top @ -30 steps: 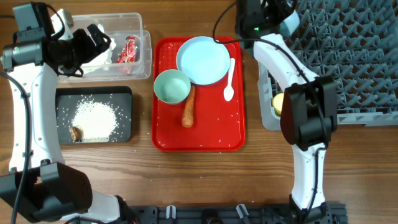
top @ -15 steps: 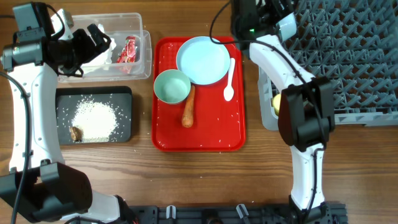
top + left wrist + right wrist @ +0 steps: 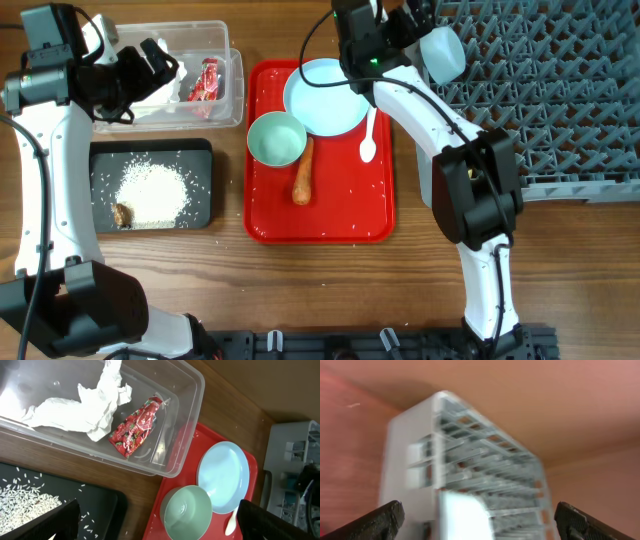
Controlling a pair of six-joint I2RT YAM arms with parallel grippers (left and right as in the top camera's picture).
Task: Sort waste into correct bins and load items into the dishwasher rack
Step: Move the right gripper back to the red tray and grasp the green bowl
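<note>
You have wrapper (image 3: 137, 425) and tissue (image 3: 85, 410) binned; carrot (image 3: 303, 172), plate (image 3: 327, 95), mint bowl (image 3: 276, 138), spoon (image 3: 369, 130) remain. Both left gripper (image 3: 159, 510) and right gripper (image 3: 477, 510) gape wide, empty.

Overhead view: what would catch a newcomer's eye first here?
The bright red tray in the middle stands out, carrying a pale-blue plate, a mint bowl, a carrot and a white spoon. To its right sprawls the big grey rack. To its left, white rice lies heaped on a black tray.

clear glossy plastic tub (image 3: 189, 412); crinkly shiny red wrapper (image 3: 136, 427); matt black tray (image 3: 201, 160); wood-grain table (image 3: 410, 300).
</note>
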